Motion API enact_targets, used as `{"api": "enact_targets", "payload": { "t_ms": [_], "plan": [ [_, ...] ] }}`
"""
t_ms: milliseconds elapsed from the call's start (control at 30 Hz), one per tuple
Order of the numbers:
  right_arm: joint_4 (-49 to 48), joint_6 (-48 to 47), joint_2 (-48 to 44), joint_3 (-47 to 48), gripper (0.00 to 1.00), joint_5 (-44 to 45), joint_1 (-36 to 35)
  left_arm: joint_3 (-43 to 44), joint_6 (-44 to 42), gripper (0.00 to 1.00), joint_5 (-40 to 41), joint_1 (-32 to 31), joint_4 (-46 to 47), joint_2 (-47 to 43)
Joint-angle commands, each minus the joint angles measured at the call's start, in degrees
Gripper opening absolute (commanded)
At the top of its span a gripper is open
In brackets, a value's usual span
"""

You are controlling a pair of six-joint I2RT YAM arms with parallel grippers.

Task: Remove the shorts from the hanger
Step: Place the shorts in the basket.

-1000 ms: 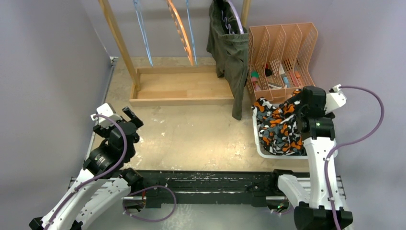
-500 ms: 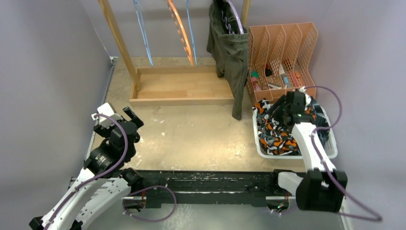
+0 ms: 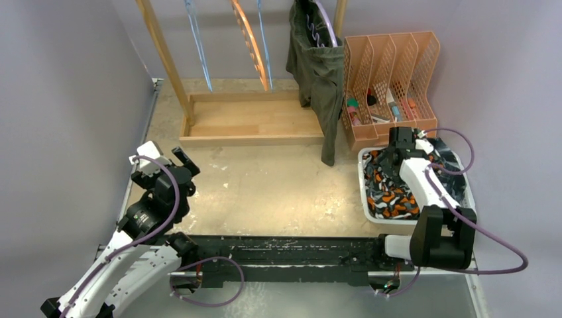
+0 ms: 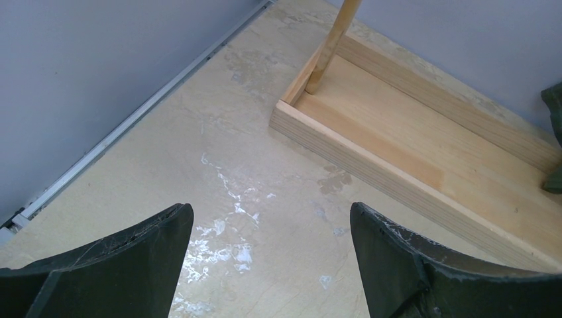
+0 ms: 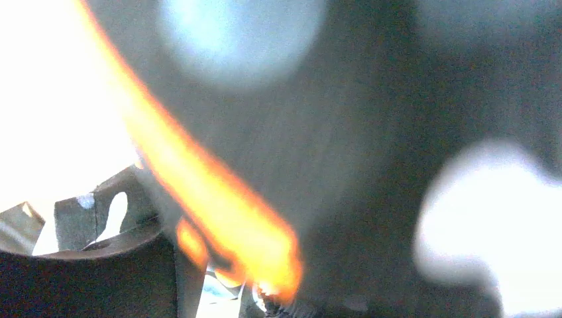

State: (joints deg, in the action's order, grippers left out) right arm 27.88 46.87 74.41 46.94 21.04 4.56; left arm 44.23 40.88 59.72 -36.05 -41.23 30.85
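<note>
The white basket on the right is holding the orange-black-white shorts, heaped, with a dark pair bunched along its far rim. The right gripper is reaching down into that heap. Its wrist camera is showing only blurred cloth pressed close, so I cannot tell whether its fingers are parted or closed. Just behind the basket, the peach file organiser is keeping a few small items in its slots, too small to name.

The olive green shorts are hanging at the right end of the wooden rack, their hem trailing past the base's front edge. Beside them two blue hangers and an orange hanger are hanging bare.

The left gripper is waiting near the left wall with its fingers spread wide and nothing between them. Open tabletop is lying between it and the rack — scuffed, beige, with plain grey walls closing in on three sides.
</note>
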Motion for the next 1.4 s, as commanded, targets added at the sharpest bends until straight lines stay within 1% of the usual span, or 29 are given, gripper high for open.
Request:
{"api": "enact_targets", "payload": {
  "t_ms": [0, 133, 200, 233, 333, 400, 500, 533, 600, 700, 800, 933, 1033, 1200, 1233, 1300, 1367],
  "plan": [
    [11.1, 0.3, -6.4, 6.7, 0.75, 14.5, 0.6, 0.2, -0.7, 0.88, 0.5, 0.1, 1.6, 0.6],
    [9.7, -6.6, -14.7, 10.9, 0.83, 13.5, 0.6, 0.2, -0.9, 0.88, 0.3, 0.2, 1.7, 0.9],
    [7.2, -11.3, -17.9, 12.1, 0.85, 10.3, 0.6, 0.2, -1.0, 0.88, 0.2, 0.2, 1.8, 1.1],
    [6.9, -12.0, -19.0, 12.6, 0.86, 8.5, 0.5, 0.2, -1.0, 0.88, 0.2, 0.2, 1.8, 1.1],
    [7.5, -13.7, -20.5, 15.1, 0.85, 4.0, 0.6, 0.2, -1.0, 0.88, 0.2, 0.2, 1.7, 1.2],
    [8.1, -15.9, -20.4, 17.7, 0.80, -0.3, 0.6, 0.1, -1.0, 0.88, 0.3, 0.1, 1.7, 1.1],
    [5.5, -21.4, -19.8, 19.0, 0.78, -11.8, 0.5, 0.1, -1.0, 0.88, 0.3, 0.2, 1.7, 1.0],
    [5.0, -22.2, -19.4, 18.9, 0.76, -15.7, 0.6, 0.1, -1.0, 0.88, 0.3, 0.2, 1.7, 1.0],
    [4.0, -22.1, -18.3, 16.7, 0.75, -20.8, 0.6, 0.2, -1.0, 0.88, 0.3, 0.2, 1.7, 1.0],
    [2.7, -22.3, -16.0, 11.5, 0.76, -27.0, 0.5, 0.2, -0.8, 0.88, 0.5, 0.2, 1.5, 0.8],
    [-1.2, -23.5, -14.5, 5.0, 0.78, -34.6, 0.2, 0.1, -0.7, 0.88, 0.6, 0.2, 1.5, 0.5],
    [-2.9, -23.5, -10.8, 0.5, 0.81, -33.4, -1.2, 0.1, -0.9, 0.88, 0.4, 0.1, 1.8, 0.9],
    [-4.9, -23.2, -7.6, 0.1, 0.81, -36.1, -3.9, 0.2, -1.1, 0.88, 0.2, 0.2, 1.7, 1.4],
    [-9.1, -21.9, -4.8, 2.3, 0.80, -40.1, -13.0, 0.2, -0.9, 0.88, 0.5, 0.2, 1.5, 1.2],
    [-9.1, -21.7, -4.1, 3.3, 0.80, -39.5, -14.5, 0.2, -0.8, 0.88, 0.6, 0.2, 1.5, 1.2],
    [-7.5, -20.2, -4.3, 5.1, 0.80, -34.0, -16.1, 0.2, -0.8, 0.88, 0.6, 0.2, 1.5, 1.1],
    [-5.1, -18.9, -5.6, 6.8, 0.81, -28.2, -16.2, 0.2, -0.8, 0.88, 0.6, 0.2, 1.5, 1.2]
  ]
}}
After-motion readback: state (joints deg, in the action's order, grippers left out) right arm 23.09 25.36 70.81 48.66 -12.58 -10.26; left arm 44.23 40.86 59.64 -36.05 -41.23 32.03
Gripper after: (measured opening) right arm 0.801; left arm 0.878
